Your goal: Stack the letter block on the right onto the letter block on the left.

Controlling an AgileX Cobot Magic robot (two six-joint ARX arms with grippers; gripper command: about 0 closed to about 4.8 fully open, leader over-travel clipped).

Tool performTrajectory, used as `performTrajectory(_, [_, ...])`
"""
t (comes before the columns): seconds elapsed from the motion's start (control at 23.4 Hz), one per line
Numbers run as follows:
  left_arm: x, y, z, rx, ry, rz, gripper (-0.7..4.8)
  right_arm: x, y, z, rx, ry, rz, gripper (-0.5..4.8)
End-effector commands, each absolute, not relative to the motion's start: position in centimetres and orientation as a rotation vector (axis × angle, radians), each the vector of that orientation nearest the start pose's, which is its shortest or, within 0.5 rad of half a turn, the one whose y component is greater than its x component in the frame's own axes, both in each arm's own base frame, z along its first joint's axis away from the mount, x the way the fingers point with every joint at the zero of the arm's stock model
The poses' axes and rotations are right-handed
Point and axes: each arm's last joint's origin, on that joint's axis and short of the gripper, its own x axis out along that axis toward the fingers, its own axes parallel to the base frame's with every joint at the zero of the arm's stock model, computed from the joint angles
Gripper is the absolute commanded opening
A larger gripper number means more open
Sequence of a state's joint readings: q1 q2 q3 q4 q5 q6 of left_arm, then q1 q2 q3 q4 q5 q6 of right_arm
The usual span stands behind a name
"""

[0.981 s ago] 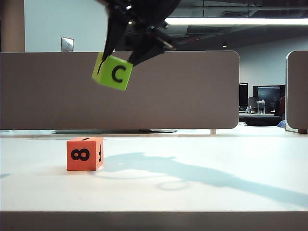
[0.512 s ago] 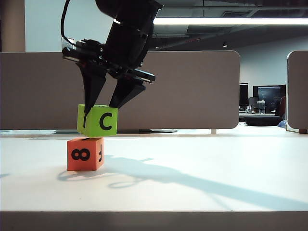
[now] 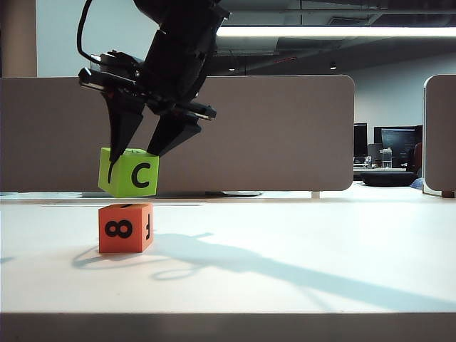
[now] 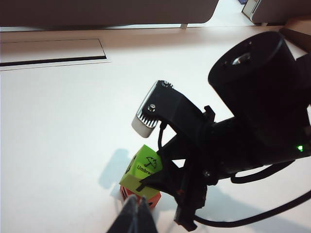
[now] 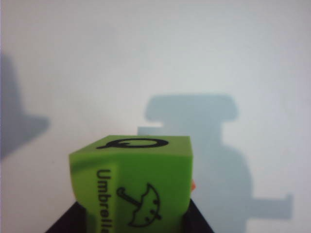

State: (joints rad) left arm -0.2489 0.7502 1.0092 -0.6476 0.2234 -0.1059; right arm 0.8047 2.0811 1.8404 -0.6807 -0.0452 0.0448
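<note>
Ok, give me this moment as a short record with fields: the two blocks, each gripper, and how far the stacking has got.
green block: marked C, tilted, in the air just above the orange block, a gap between them
orange block: marked 8, resting on the white table
right gripper: reaching over to the left side of the exterior view, jaws closed on the green block from above
left gripper: high over the table, jaws together, holding nothing
stack status: not yet placed; green block sits roughly above the orange one

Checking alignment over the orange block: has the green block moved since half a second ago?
Yes. The green block, in the right gripper, shifted left and tilted, above the orange block.
</note>
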Motion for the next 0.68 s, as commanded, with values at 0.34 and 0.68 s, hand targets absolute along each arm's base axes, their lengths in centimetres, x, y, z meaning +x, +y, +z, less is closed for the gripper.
performTrajectory(0.34, [13.0, -4.0, 36.9, -0.078, 0.408, -0.448, -0.06, 32.4, 33.8, 23.2, -0.329, 0.946, 0.776, 3.40])
performTrajectory(0.68, [13.0, -4.0, 36.9, -0.075, 0.408, -0.449, -0.06, 32.7, 34.0, 25.3, -0.305, 0.927, 0.774, 3.82])
